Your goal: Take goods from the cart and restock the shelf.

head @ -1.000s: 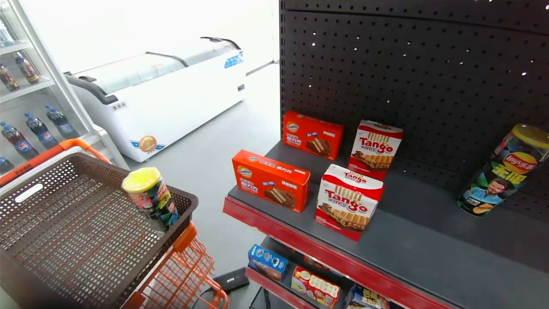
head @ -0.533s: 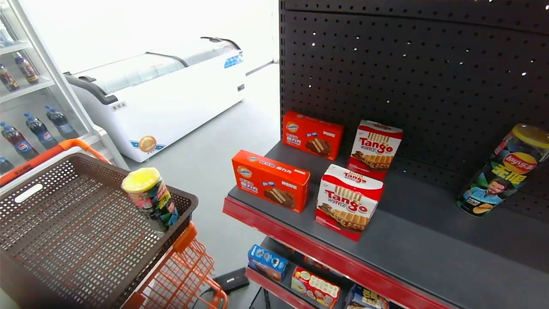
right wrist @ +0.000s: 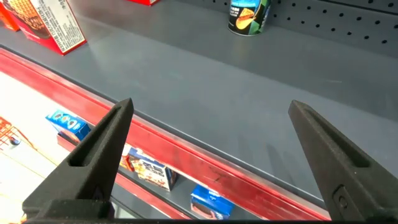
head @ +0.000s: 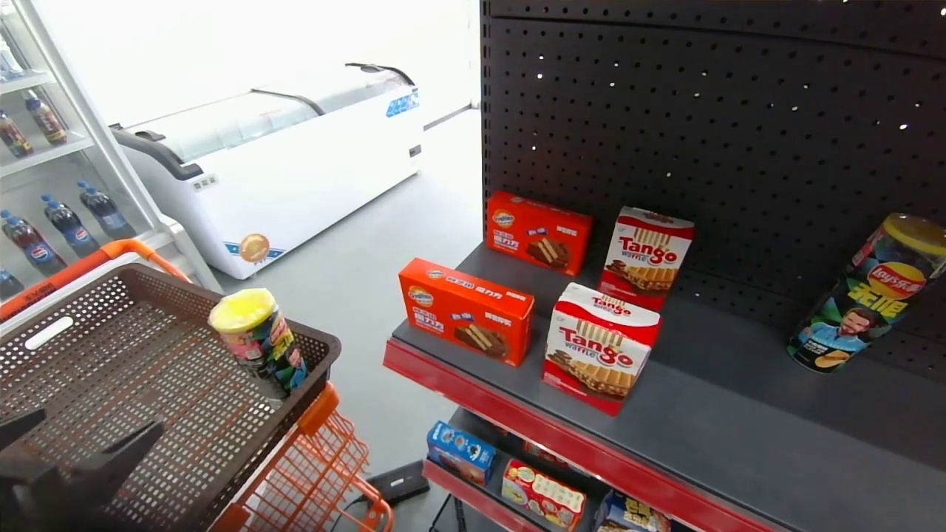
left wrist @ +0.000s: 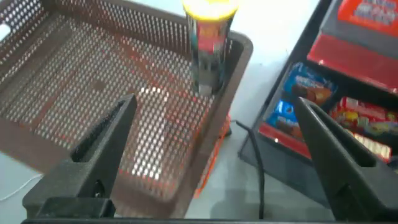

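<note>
Seemingly the restocking is close to its end. The shelf (head: 739,421) already carries two orange boxes (head: 467,310), two wafer boxes (head: 599,347) and a shelved chip can (head: 865,295), which sits by the pegboard (head: 702,111) at about 3 o'clock in the head view. One yellow-lidded can (head: 255,336) stands upright in the brown basket (head: 111,347) of the cart (head: 325,473), in the basket's corner nearest the shelf, around 8 o'clock in the head view. It is the one item I can see there to move. The left tool (head: 85,427) hangs over the basket at roughly 7 o'clock, spread wide and holding nothing, near the can but apart from it. The right tool (right wrist: 211,107) hovers above the shelf's bare front stretch, also spread and holding nothing. What is left, I judge, is to grasp that can, carry it across and stand it on the shelf.
</note>
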